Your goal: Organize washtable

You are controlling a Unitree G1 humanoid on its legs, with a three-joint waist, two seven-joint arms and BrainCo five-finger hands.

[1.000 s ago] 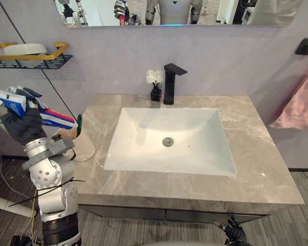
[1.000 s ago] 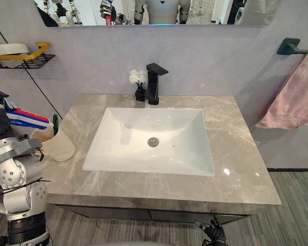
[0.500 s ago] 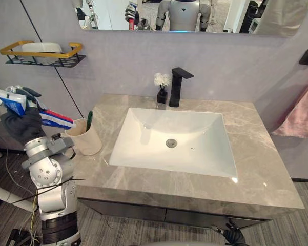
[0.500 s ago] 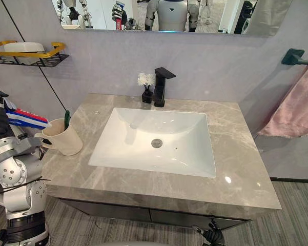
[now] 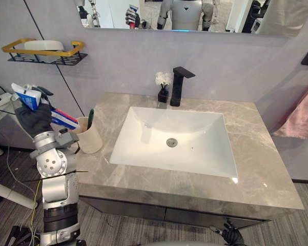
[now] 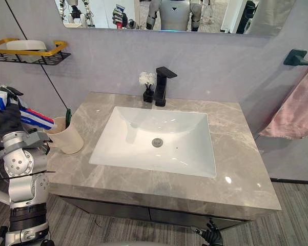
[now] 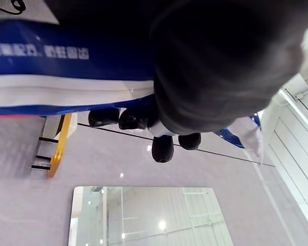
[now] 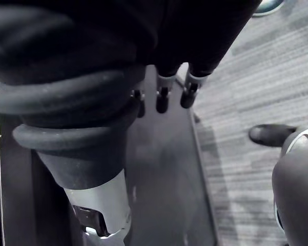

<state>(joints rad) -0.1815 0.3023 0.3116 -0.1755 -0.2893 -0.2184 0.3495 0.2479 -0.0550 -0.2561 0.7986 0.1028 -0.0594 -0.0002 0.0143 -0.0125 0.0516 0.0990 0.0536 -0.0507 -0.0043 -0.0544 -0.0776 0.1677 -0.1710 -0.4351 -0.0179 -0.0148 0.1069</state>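
Note:
My left hand (image 5: 35,117) is raised off the left end of the washtable, shut on a blue, white and red toothpaste tube (image 5: 28,97). The tube slants down toward a beige cup (image 5: 90,139) on the counter's left end. A green toothbrush (image 5: 90,117) stands in that cup. In the left wrist view dark fingertips (image 7: 163,147) curl round the tube (image 7: 66,77). My right hand (image 5: 231,235) hangs low below the counter's front edge, its fingers (image 8: 162,100) straight and holding nothing.
A white sink (image 5: 194,130) is set in the grey marble counter (image 5: 261,169). A black faucet (image 5: 178,85) and a small black vase of white flowers (image 5: 163,88) stand behind it. A yellow-railed wall shelf (image 5: 43,51) holds a white dish. A pink towel (image 5: 303,114) hangs right.
The camera has shifted, bringing the cup fully into sight. My left hand has carried the tube a little to the right, nearer the cup. The right hand stays low.

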